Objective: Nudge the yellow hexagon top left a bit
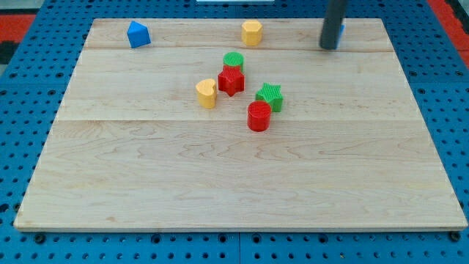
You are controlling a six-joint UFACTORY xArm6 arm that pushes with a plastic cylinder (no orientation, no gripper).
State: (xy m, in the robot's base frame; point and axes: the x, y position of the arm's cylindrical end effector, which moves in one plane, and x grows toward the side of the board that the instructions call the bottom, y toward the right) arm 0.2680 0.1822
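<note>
The yellow hexagon [251, 32] stands near the board's top edge, a little right of the middle. My tip [329, 48] rests on the board well to the hexagon's right, apart from it. A blue block [340, 31] shows just behind the rod, mostly hidden by it.
A blue block [138, 34] sits at the top left. In the middle stand a green cylinder [233, 61], a red star [231, 81], a yellow heart-like block [207, 93], a green star [270, 96] and a red cylinder [259, 116]. The wooden board [234, 183] lies on blue pegboard.
</note>
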